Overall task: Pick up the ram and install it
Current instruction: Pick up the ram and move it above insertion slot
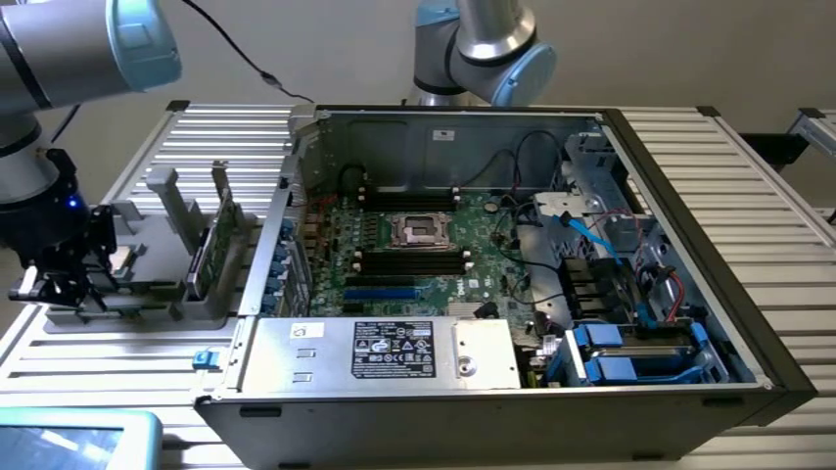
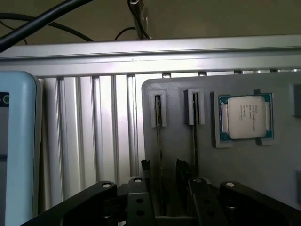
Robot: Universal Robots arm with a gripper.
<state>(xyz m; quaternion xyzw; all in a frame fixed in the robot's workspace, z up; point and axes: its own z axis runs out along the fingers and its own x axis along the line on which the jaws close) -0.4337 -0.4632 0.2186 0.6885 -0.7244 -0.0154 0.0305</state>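
Note:
Two ram sticks stand on edge in slots of a grey holder [image 2: 235, 169]. One ram stick [image 2: 160, 141] runs between my fingertips and the other ram stick [image 2: 194, 141] lies just outside them. My gripper [image 2: 163, 165] is open, its black fingers [image 2: 145, 165] straddling the first stick without clearly touching it. In the exterior view the gripper [image 1: 59, 282] hangs over the holder [image 1: 144, 294] at that view's left, beside the open computer case. The motherboard's dark memory slots [image 1: 411, 260] lie near the processor socket [image 1: 418, 230].
A square silver processor chip [image 2: 245, 117] sits in a pocket of the holder. A tall card [image 1: 203, 259] stands upright in it. A pale blue tablet [image 1: 72, 441] lies near the ribbed metal table's [image 1: 770, 196] edge. Cables and drive bays [image 1: 627, 343] crowd the case's right.

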